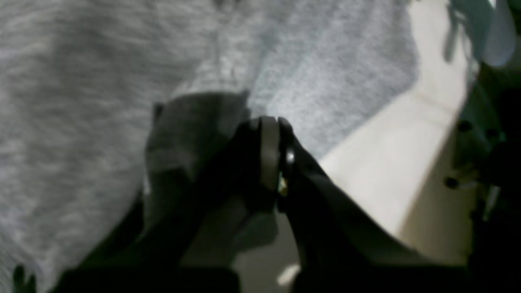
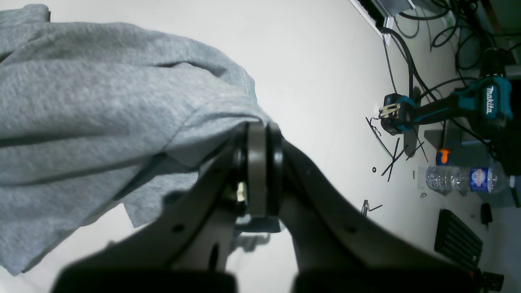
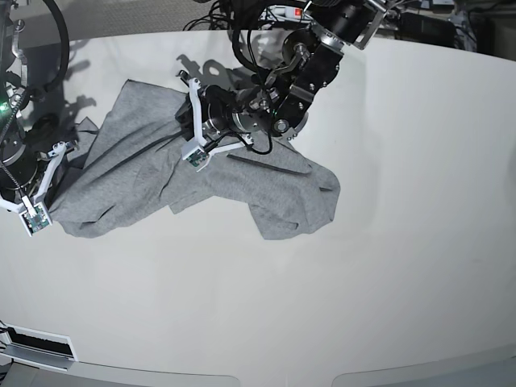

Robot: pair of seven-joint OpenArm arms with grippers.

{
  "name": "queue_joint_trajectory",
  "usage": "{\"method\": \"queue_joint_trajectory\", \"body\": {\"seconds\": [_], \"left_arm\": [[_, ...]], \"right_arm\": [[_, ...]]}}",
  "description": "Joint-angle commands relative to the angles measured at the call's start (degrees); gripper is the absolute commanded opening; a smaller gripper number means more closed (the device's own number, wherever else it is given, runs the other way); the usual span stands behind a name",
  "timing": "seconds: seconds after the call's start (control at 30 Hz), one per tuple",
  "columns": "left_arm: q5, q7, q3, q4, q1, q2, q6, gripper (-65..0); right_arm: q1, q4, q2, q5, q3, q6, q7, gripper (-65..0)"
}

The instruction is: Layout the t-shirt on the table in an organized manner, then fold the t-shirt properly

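The heather-grey t-shirt (image 3: 242,177) lies crumpled on the white table (image 3: 322,306), plain side up, spread from the left edge to the middle. My left gripper (image 3: 190,121) sits low on the shirt's upper middle. In the left wrist view it (image 1: 270,120) is shut, tips pressed into the t-shirt (image 1: 81,101), with a shadowed fold bunched beside them. My right gripper (image 3: 55,161) is at the shirt's left end. In the right wrist view it (image 2: 260,126) is shut on an edge of the t-shirt (image 2: 81,101), and cloth drapes away to the left above the table (image 2: 317,61).
A teal cordless drill (image 2: 447,106), a water bottle (image 2: 464,179), black cables (image 2: 427,24) and small black scraps (image 2: 386,150) lie to the right in the right wrist view. Cables (image 3: 258,12) crowd the table's back edge behind the left arm.
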Motion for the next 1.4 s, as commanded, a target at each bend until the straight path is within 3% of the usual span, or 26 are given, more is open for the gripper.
{"method": "queue_joint_trajectory", "body": {"seconds": [0.0,0.1,0.2,0.33,0.5,0.6,0.7,0.73,0.87,1.0,1.07,1.13,1.17,1.37], "left_arm": [[-1.7,0.7,0.0,3.2,-1.1,1.0,-1.5,-65.0],[-2.1,7.4,0.0,11.0,-1.1,0.9,-3.0,-65.0],[-3.5,10.5,0.0,20.2,-1.1,0.4,-3.3,-65.0],[-3.5,10.7,0.0,26.4,-1.1,-0.9,-3.3,-65.0],[-5.0,10.5,0.9,24.5,0.7,-0.9,-3.3,-65.0],[-2.5,4.9,0.8,20.2,2.7,-0.9,-2.9,-63.7],[-1.4,-2.1,0.8,13.0,3.3,-0.9,-2.9,-34.2],[-1.4,-4.3,0.8,10.5,3.2,-0.7,-2.9,-30.5],[2.2,-11.0,0.8,0.7,2.5,0.9,-3.2,-30.5],[4.9,-12.9,0.8,-5.5,1.4,2.3,-3.0,-31.8],[5.8,-12.5,0.8,-6.3,1.1,2.3,-2.0,-41.6],[6.3,-10.7,0.8,-6.3,0.5,2.3,1.7,-61.3],[6.3,-9.0,0.8,-6.3,-0.1,2.3,2.8,-65.0],[6.1,0.9,0.8,-2.3,-3.4,2.2,2.9,-65.0]], "right_arm": [[0.6,0.9,1.0,-0.3,0.4,-0.5,0.9,-65.0],[0.6,0.9,1.0,-0.3,0.4,-0.5,0.9,-65.0],[0.6,0.9,1.0,-0.3,0.4,-0.5,0.9,-65.0],[0.6,0.9,1.0,-0.5,0.4,-0.5,0.9,-65.0],[0.5,0.9,1.0,-0.5,0.4,-0.4,0.8,-65.0],[0.5,0.9,1.0,-0.5,0.4,-0.5,0.4,-65.0],[0.5,0.9,1.0,-0.3,0.4,-0.5,0.4,-65.0],[0.5,0.9,1.0,-0.3,0.4,-0.5,0.4,-65.0],[0.5,0.9,1.0,-0.3,0.4,-0.5,0.2,-65.0],[0.5,0.9,1.0,-0.3,0.4,-0.5,0.2,-65.0],[0.5,0.9,1.0,-0.3,0.4,-0.5,0.2,-65.0],[0.5,0.9,1.0,-0.3,0.4,-0.5,0.2,-65.0],[0.5,0.9,1.0,-0.3,0.4,-0.5,0.2,-65.0],[0.5,0.9,1.0,-0.3,0.4,-0.5,0.4,-65.0]]}}
